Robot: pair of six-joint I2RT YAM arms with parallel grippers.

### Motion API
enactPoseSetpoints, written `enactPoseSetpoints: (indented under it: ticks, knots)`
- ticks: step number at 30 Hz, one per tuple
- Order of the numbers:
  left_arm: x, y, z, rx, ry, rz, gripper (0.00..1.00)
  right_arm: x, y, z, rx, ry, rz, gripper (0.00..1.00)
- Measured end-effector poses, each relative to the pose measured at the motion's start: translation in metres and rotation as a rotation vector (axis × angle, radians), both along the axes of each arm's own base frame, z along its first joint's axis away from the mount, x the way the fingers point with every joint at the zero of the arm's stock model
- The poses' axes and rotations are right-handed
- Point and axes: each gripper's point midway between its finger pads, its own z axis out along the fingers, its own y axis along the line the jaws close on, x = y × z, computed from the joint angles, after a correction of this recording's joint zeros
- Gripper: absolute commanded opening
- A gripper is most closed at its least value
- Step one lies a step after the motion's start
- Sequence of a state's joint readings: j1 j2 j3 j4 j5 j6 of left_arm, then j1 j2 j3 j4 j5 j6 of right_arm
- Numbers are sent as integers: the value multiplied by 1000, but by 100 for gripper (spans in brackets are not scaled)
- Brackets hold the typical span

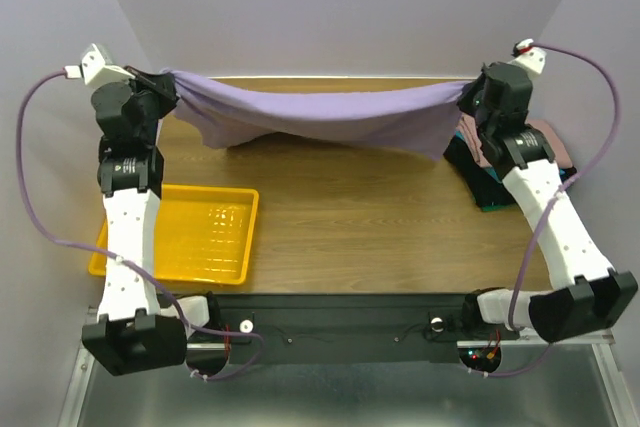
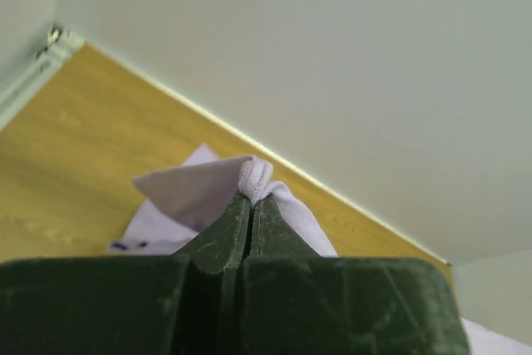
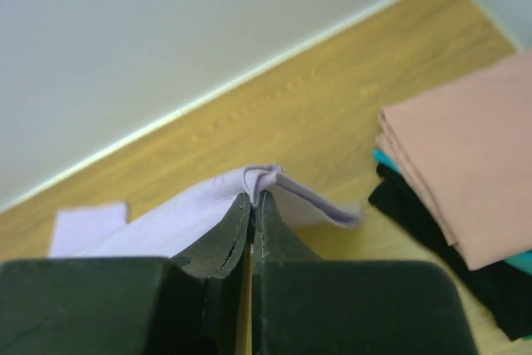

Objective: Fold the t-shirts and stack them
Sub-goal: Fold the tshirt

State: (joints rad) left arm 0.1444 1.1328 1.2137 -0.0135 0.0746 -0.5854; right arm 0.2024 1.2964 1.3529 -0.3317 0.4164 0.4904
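Note:
The lavender t-shirt [image 1: 320, 112] hangs stretched across the back of the table between both arms, sagging in the middle. My left gripper [image 1: 168, 85] is shut on its left corner; the left wrist view shows the cloth [image 2: 253, 179] pinched at the fingertips of that gripper [image 2: 252, 199]. At the right end, my right gripper [image 1: 468, 97] is shut on the other corner, where a fold of lavender cloth [image 3: 262, 180] bunches at its jaw tips [image 3: 256, 199]. A stack of folded t-shirts [image 1: 555, 152] lies at the right edge, with the dusty-pink one [image 3: 465, 155] on top of teal [image 3: 384, 158] and black [image 3: 416, 209].
A yellow plastic tray [image 1: 190, 232] sits at the front left beside the left arm. The back wall [image 1: 330, 7] stands close behind the hanging shirt. Bare wood tabletop [image 1: 370, 217] lies between tray and stack.

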Motion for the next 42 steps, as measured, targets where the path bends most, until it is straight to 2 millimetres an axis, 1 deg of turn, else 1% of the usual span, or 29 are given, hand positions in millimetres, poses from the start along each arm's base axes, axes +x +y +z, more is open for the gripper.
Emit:
enactPoseSetpoints:
  ticks: [2,3,4,6,7,8,9,11,14,15,17,19,20,21,22,23,24,25,26,27,28,29,31,33,35,38,39,41,42]
  knots:
    - [-12,-1,34,19,-67,3,0,-10,-5,25,-14,-52,-7,0]
    - [-20,-1,51,27,-98,8,0,-17,-8,45,-19,-94,-14,0]
    - [-27,-1,65,35,-124,12,0,-23,-11,59,-22,-126,-19,1]
    - [-41,-2,91,51,-174,18,0,-34,-16,81,-29,-172,-30,0]
    - [-44,-2,98,56,-190,20,0,-41,-19,94,-32,-200,-36,1]
    - [-51,-3,111,62,-218,21,0,-48,-22,106,-36,-227,-41,0]
    - [-56,-4,120,69,-238,20,0,-52,-23,113,-38,-242,-44,0]
    - [-60,-6,131,75,-257,13,0,-60,-26,128,-45,-272,-50,0]
    - [-55,-8,141,80,-269,-4,0,-58,-28,140,-59,-290,-56,0]
    - [-51,-8,142,82,-266,-8,0,-54,-27,140,-65,-285,-57,1]
    - [-34,-7,140,81,-245,-19,0,-42,-26,137,-79,-263,-61,0]
    - [-12,-7,144,84,-241,-37,0,-20,-22,128,-100,-226,-60,0]
    - [2,-7,143,86,-237,-48,0,-8,-21,123,-115,-202,-60,0]
    - [21,-8,137,86,-220,-70,0,9,-18,117,-130,-180,-60,0]
    - [40,-9,134,87,-210,-92,0,21,-16,112,-140,-165,-60,0]
    - [52,-10,132,87,-205,-105,0,39,-13,106,-157,-143,-57,1]
    - [81,-10,126,88,-187,-136,0,50,-11,100,-164,-127,-56,1]
    - [103,-10,124,91,-186,-155,0,67,-10,95,-175,-116,-54,0]
    - [118,-10,120,91,-182,-165,0,87,-7,88,-185,-103,-52,0]
    - [140,-10,114,90,-168,-182,0,101,-7,82,-193,-86,-55,0]
    - [162,-8,111,90,-171,-196,0,120,-7,80,-198,-88,-56,0]
    - [180,-9,109,87,-179,-213,0,139,-7,78,-201,-93,-55,1]
    - [201,-9,99,70,-176,-238,0,161,-11,80,-203,-110,-57,0]
    - [209,-11,101,48,-200,-264,0,176,-14,92,-200,-154,-56,0]
    - [208,-11,104,24,-210,-276,0,180,-19,107,-196,-197,-53,0]
    - [194,-3,130,17,-285,-271,0,172,-23,133,-193,-258,-32,0]
    - [185,0,144,24,-319,-268,0,169,-23,138,-195,-271,-27,0]
    - [171,3,160,38,-364,-274,0,162,-22,144,-205,-288,-13,0]
    - [166,2,163,47,-379,-285,0,159,-20,143,-209,-285,-1,0]
